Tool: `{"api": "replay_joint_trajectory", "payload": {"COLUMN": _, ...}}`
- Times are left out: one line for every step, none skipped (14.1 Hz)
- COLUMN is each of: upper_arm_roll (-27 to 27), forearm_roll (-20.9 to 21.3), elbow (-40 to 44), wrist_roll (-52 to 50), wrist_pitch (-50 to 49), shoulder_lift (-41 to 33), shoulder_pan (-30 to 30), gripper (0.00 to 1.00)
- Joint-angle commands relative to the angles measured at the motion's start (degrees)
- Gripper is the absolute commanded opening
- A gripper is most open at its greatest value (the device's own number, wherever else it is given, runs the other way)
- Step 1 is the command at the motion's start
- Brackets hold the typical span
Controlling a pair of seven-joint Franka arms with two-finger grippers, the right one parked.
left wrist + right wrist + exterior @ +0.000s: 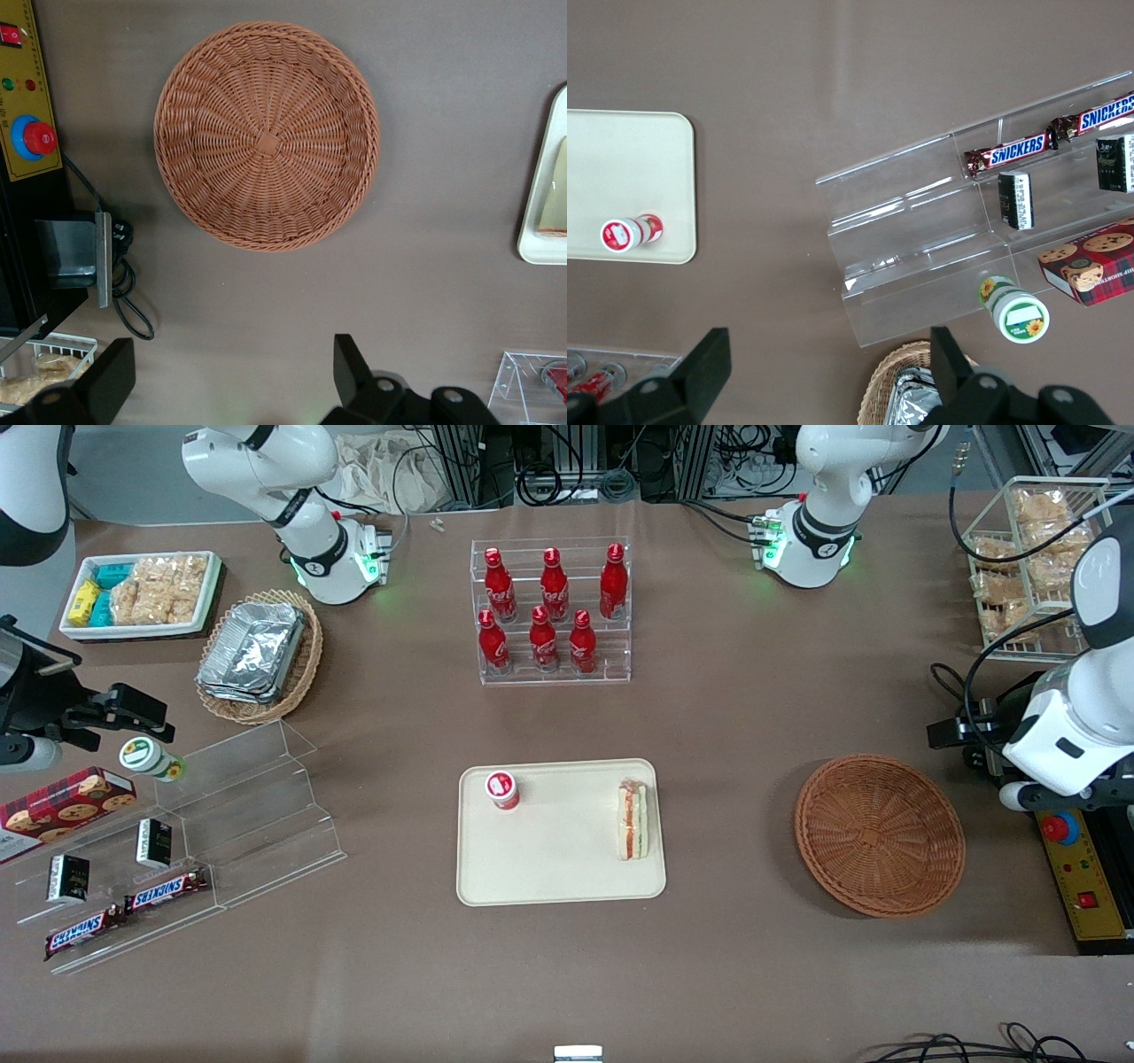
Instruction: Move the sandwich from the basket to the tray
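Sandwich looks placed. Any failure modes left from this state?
1. The sandwich stands on edge near the tray rim; a bump might tip it.
2. The small red-lidded cup shares the tray and could be knocked.
3. The gripper, open above the table beside the empty basket, is close to the control box cables.

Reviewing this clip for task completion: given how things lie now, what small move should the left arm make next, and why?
Probably nothing more than holding clear or easing to rest. The sandwich already lies on the tray, beside a small red-capped bottle, and the basket is empty. The gripper hangs open above bare table beside the basket, holding nothing, so no further grasp seems needed.
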Motion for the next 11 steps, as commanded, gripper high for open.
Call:
{"api": "replay_joint_trajectory", "payload": {"upper_arm_roll": -0.70, "forearm_roll": 0.03, "elbow": -0.16, "wrist_roll": 0.68, "wrist_pitch": -0.42, "shoulder_lift": -0.79, "shoulder_pan": 3.17, "gripper": 0.99}}
{"api": "replay_joint_trajectory", "payload": {"upper_arm_roll": -0.87, "forearm_roll": -0.23, "elbow": -0.16, "wrist_roll": 1.37, "wrist_pitch": -0.50, "shoulder_lift": -0.88, "shoulder_pan": 4.50, "gripper": 0.99}}
{"api": "replay_joint_trajectory", "payload": {"upper_arm_roll": -0.79, "forearm_roll": 0.03, "elbow": -0.16, "wrist_roll": 2.86, "wrist_pitch": -0.51, "shoulder_lift": -0.88, "shoulder_pan": 4.60, "gripper": 1.00}}
{"api": "replay_joint_trajectory", "payload": {"upper_arm_roll": -0.61, "forearm_roll": 0.46, "elbow": -0.08, "wrist_roll": 4.01, "wrist_pitch": -0.51, "shoulder_lift": -0.97, "shoulder_pan": 3.99, "gripper": 1.00}}
{"api": "replay_joint_trajectory", "payload": {"upper_arm_roll": -0.44, "forearm_roll": 0.47, "elbow": -0.07, "wrist_roll": 4.28, "wrist_pitch": -0.51, "shoulder_lift": -0.97, "shoulder_pan": 3.72, "gripper": 1.00}}
{"api": "replay_joint_trajectory", "payload": {"upper_arm_roll": 1.13, "forearm_roll": 0.47, "elbow": -0.07, "wrist_roll": 4.37, "wrist_pitch": -0.51, "shoulder_lift": -1.05, "shoulder_pan": 2.07, "gripper": 1.00}}
{"api": "replay_joint_trajectory", "payload": {"upper_arm_roll": 5.41, "forearm_roll": -0.23, "elbow": -0.07, "wrist_roll": 5.24, "wrist_pitch": -0.42, "shoulder_lift": -1.66, "shoulder_pan": -1.60, "gripper": 1.00}}
{"api": "replay_joint_trajectory", "payload": {"upper_arm_roll": 11.11, "forearm_roll": -0.67, "elbow": -0.16, "wrist_roll": 6.81, "wrist_pitch": -0.33, "shoulder_lift": -2.45, "shoulder_pan": -6.43, "gripper": 1.00}}
{"api": "replay_joint_trajectory", "payload": {"upper_arm_roll": 16.04, "forearm_roll": -1.28, "elbow": -0.16, "wrist_roll": 7.35, "wrist_pitch": -0.33, "shoulder_lift": -2.55, "shoulder_pan": -10.22, "gripper": 1.00}}
{"api": "replay_joint_trajectory", "payload": {"upper_arm_roll": 18.61, "forearm_roll": -3.29, "elbow": -0.16, "wrist_roll": 7.44, "wrist_pitch": -0.24, "shoulder_lift": -2.55, "shoulder_pan": -12.00, "gripper": 1.00}}
{"api": "replay_joint_trajectory", "payload": {"upper_arm_roll": 19.33, "forearm_roll": -4.09, "elbow": -0.16, "wrist_roll": 7.53, "wrist_pitch": -0.16, "shoulder_lift": -2.72, "shoulder_pan": -12.27, "gripper": 1.00}}
